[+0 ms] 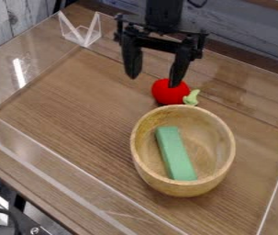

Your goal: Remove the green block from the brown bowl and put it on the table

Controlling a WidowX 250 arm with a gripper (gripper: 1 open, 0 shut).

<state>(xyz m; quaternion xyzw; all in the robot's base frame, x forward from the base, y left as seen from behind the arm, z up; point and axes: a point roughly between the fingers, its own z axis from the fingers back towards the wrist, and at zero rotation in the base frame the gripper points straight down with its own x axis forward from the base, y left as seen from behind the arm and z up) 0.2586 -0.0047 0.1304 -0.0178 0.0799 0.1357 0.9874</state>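
Note:
The green block (173,153) lies flat inside the brown bowl (145,158), running from the bowl's back left toward its front. The bowl stands on the wood-grain table (68,101) at the right of centre. My gripper (159,69) hangs above the table behind the bowl, open, with nothing between its two dark fingers (131,61). It is up and to the left of the bowl, apart from the block.
A red round toy fruit (168,90) with a green stem lies just behind the bowl, right below my right finger. Clear acrylic walls (18,69) ring the table. A clear folded stand (80,29) sits at the back left.

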